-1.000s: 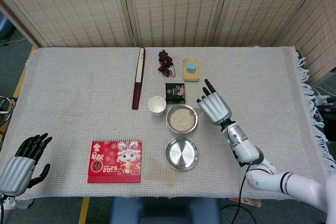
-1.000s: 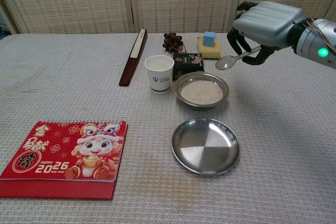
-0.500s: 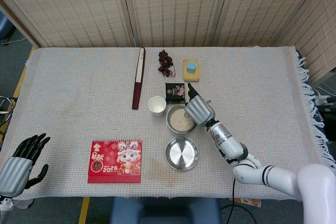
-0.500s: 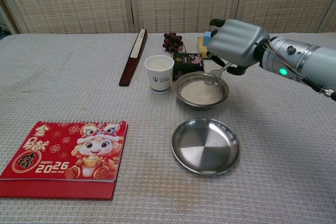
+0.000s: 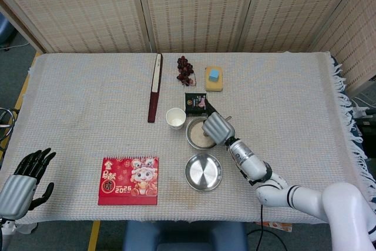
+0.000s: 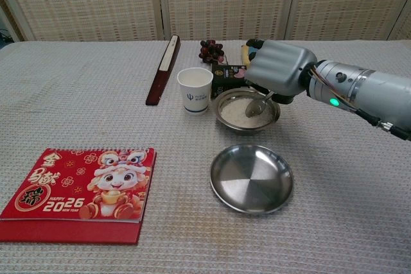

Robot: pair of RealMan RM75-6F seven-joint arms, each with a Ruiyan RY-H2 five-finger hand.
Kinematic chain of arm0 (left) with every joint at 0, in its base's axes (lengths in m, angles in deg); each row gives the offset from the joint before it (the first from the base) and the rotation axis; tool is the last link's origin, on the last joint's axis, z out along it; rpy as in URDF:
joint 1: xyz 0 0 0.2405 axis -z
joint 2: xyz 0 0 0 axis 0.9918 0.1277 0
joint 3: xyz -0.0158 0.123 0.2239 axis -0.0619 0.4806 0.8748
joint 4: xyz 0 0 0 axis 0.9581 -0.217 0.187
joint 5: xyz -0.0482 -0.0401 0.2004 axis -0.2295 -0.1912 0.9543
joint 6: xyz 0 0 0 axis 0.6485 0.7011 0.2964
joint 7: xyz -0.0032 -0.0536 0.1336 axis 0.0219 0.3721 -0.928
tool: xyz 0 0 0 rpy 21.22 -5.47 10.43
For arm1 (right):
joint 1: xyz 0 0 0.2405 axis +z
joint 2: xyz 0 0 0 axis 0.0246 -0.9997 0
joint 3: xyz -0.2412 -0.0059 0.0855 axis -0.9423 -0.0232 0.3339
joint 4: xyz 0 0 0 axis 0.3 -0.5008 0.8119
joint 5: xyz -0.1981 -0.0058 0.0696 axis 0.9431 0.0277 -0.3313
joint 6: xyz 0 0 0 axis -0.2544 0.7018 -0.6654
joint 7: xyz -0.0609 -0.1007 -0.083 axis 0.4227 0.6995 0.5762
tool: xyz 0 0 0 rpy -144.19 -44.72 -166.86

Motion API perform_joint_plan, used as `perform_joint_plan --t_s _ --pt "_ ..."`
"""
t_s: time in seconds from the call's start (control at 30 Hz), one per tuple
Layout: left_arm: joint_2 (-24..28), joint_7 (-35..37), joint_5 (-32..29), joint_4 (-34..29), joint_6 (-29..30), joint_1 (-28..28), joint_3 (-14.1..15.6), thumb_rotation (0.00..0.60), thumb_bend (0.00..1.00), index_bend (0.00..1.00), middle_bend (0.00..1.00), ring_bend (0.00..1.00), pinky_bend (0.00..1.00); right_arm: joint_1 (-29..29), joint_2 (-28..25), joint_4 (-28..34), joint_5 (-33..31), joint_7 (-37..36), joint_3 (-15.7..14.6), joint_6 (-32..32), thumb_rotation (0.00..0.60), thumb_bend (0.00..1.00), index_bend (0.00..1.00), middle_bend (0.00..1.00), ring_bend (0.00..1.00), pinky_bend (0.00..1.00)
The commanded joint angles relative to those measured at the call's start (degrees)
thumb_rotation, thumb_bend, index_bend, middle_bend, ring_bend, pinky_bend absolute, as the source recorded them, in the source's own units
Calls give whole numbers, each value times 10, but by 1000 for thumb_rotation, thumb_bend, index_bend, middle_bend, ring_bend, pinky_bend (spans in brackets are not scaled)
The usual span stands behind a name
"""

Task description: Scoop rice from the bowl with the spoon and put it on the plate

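Rice (image 6: 239,111) in bowl (image 6: 273,115), right hand (image 6: 278,69) pinching spoon (image 6: 258,106) (bowl-end in rice), plate (image 6: 251,178) bare

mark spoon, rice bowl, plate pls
spoon (image 6: 255,108), chest view, on its scoop end down in the rice
rice bowl (image 6: 226,120), chest view, on its near left rim
plate (image 6: 251,178), chest view, on its bare centre

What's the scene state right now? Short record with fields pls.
right hand: holds spoon, over the bowl
spoon: tip down in the rice
bowl: has rice
plate: empty, nearer the robot than the bowl
left hand: off the table's near left corner, fingers apart, holds nothing
other items: cup, calendar
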Motion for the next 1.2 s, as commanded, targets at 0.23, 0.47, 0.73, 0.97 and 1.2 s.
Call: perform_joint_plan --t_s 0.23,0.47,0.73,0.97,1.2 --pt "-2 4 -2 4 3 0 -3 600 460 0 0 0 88 -3 -1 21 -40 -56 14 -13 600 319 933 579 201 0" --pt "-4 0 0 4 5 -2 -3 600 460 0 0 0 88 -4 -10 48 -83 -81 20 -29 600 319 933 579 201 0" --pt "-4 -2 -4 4 4 -2 -5 600 460 0 0 0 88 -1 -15 64 -139 -110 27 -47 600 319 934 579 201 0" --pt "-3 5 -6 5 -1 0 -5 600 461 0 0 0 88 -2 -24 77 -189 -157 40 -60 600 319 934 579 201 0" --pt "-3 1 -7 3 -5 1 -4 600 460 0 0 0 88 -2 -42 89 -240 -217 57 -77 600 319 934 579 201 0"
